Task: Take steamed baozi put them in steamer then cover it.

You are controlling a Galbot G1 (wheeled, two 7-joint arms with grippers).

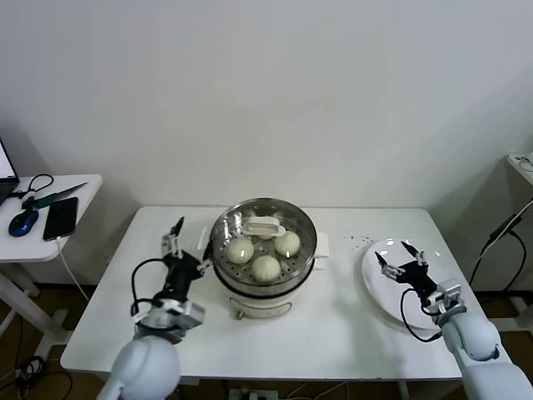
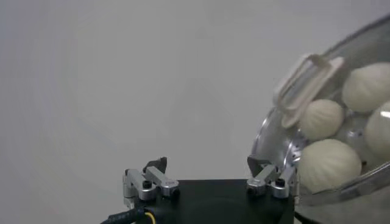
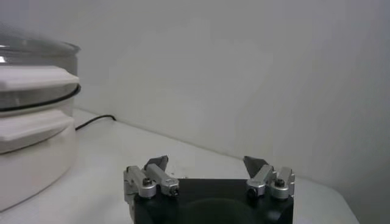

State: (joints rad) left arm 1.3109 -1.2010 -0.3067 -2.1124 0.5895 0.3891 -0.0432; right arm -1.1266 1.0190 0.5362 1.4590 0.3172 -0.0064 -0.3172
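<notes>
The steamer (image 1: 250, 296) stands in the middle of the white table, a shiny steel pot on a white base. The clear glass cover (image 1: 300, 223) sits on it, its white handle (image 1: 264, 226) on top. Through the glass I see the steamed baozi (image 1: 266, 267), cream-white and domed, on the perforated tray. In the left wrist view the cover (image 2: 274, 131) and baozi (image 2: 329, 164) are close by. My left gripper (image 1: 190, 236) is open and empty, just left of the pot. My right gripper (image 1: 401, 254) is open and empty above the white plate (image 1: 387, 287). The right wrist view shows the steamer (image 3: 30, 140) farther off.
The bare plate lies near the table's right edge. Dark specks (image 1: 358, 242) dot the tabletop between pot and plate. A black cable (image 3: 94, 122) runs behind the steamer. A side table (image 1: 83, 187) at the far left holds a phone and a mouse.
</notes>
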